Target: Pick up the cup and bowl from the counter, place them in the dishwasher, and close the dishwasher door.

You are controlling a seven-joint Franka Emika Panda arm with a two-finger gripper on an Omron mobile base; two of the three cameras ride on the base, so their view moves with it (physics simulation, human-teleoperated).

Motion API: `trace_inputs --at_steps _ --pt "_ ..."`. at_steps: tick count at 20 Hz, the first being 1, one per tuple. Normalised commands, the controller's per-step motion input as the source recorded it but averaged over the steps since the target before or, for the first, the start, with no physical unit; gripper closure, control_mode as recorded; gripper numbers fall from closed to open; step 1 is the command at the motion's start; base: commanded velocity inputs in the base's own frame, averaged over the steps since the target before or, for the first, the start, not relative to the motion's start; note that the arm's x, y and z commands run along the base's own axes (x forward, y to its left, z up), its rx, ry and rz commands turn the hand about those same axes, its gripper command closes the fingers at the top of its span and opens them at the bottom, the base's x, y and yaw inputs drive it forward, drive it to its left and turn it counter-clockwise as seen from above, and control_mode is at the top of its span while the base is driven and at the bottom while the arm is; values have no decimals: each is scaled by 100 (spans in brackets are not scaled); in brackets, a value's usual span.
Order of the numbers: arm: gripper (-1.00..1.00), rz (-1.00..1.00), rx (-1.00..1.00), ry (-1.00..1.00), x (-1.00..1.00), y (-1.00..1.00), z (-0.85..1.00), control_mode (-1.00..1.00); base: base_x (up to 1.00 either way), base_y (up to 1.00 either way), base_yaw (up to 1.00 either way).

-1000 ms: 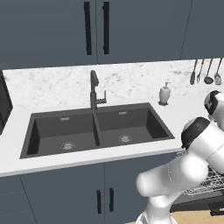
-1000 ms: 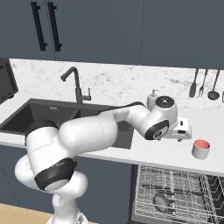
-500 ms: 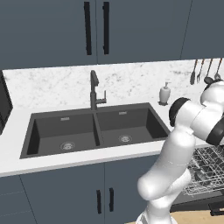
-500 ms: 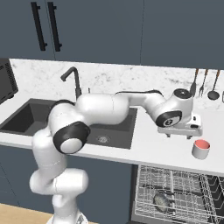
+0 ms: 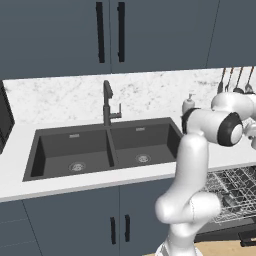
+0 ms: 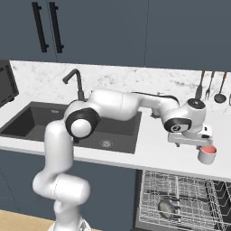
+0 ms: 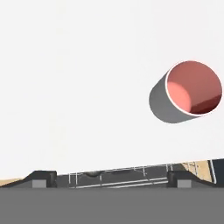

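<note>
Hovering fingers (image 7: 109,178) above unmarked cup (image 7: 186,92)

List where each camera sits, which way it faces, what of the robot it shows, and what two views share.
Left base view: behind-left, facing the sink; arm at right.
Right base view: behind-right, facing the counter; arm reaches to the cup.
Hand view: on the hand, looking down at the cup; open gripper at bottom.
Shared: both base views show the dishwasher rack.

sink (image 5: 105,147): black, double basin | tap (image 5: 108,102): black, at sink's back edge, middle | soap bottle (image 5: 188,103): white, right of sink | hanging utensils (image 6: 210,86): on wall, far right of sink | wall cupboards (image 5: 110,32): dark, above sink
</note>
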Motion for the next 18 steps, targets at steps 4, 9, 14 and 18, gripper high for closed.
trace_inputs --at_steps 4,9,14,18 --pt "-100 0 0 0 12 -29 0 -100 0 0 0" --pt "-100 0 0 0 26 -6 -3 -100 0 0 0" --pt "-100 0 0 5 44 0 -30 -100 0 0 0" --pt "-100 0 0 11 40 0 -8 -100 0 0 0"
